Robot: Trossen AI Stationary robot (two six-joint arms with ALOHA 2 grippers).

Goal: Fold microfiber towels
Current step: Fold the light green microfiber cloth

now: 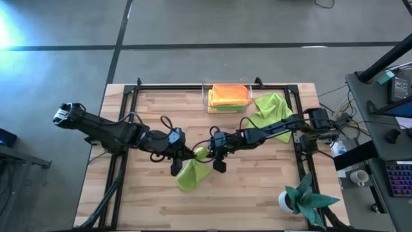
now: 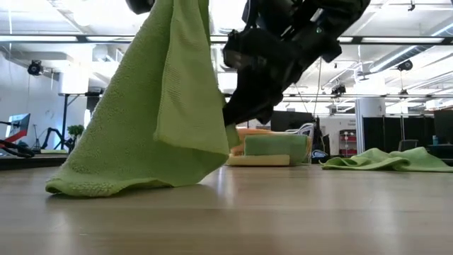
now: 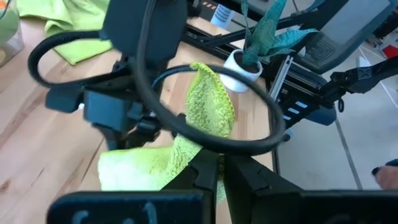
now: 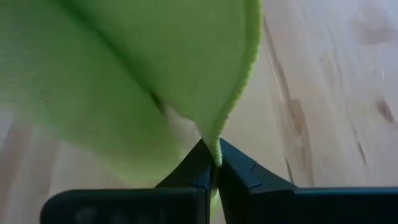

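A lime green towel (image 1: 192, 174) hangs between my two grippers at the table's middle; its lower end (image 2: 92, 185) rests on the wood. My left gripper (image 1: 189, 155) and my right gripper (image 1: 208, 152) stand close together, both shut on the towel, the left one higher. The towel also shows in the left wrist view (image 3: 208, 112) and the right wrist view (image 4: 143, 68). A second lime green towel (image 1: 271, 109) lies crumpled at the far right. Orange and yellow towels lie folded in the clear bin (image 1: 227, 98). My left gripper (image 3: 221, 171) pinches a bunched upper part of the towel (image 3: 198, 146) between its two fingers. The towel rises past the fingertips in a fold and also hangs slack below them. My right gripper (image 4: 214, 163) pinches the towel's edge (image 4: 216, 146) between its fingertips. The cloth hangs slack from the hold, its lower end on the table.
The clear bin stands at the table's far edge, and it also shows in the low view (image 2: 272, 149). A teal spiky plant in a white pot (image 1: 301, 200) stands at the near right corner. Bare wood lies near the front edge (image 1: 244, 200).
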